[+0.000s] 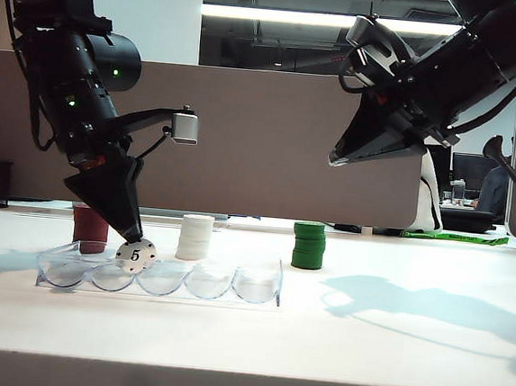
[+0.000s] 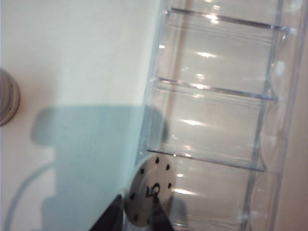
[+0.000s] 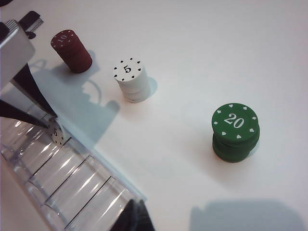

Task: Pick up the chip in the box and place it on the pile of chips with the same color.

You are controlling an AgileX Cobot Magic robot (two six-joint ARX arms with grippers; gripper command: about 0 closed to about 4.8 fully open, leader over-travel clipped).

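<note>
The white chip (image 1: pixel 136 255) marked "5" stands on edge at the second slot from the left of the clear box (image 1: pixel 232 286). My left gripper (image 1: pixel 134 236) points down and is shut on the chip's upper rim. In the left wrist view the chip (image 2: pixel 149 195) sits between the dark fingers of the left gripper (image 2: pixel 137 215), over the box (image 2: pixel 216 120). The white pile of chips (image 1: pixel 195 237) stands just behind the box, right of the left gripper. My right gripper (image 1: pixel 335 157) hangs high at the right, jaws together and empty. The right wrist view shows the chip (image 3: pixel 58 135), the pile (image 3: pixel 129 82) and the box (image 3: pixel 72 183).
A dark red stack (image 1: pixel 90 228) stands behind the box's left end, close to the left gripper. A green stack (image 1: pixel 308 245) marked "20" (image 3: pixel 235 132) stands right of the white pile. A brown partition runs along the back of the table.
</note>
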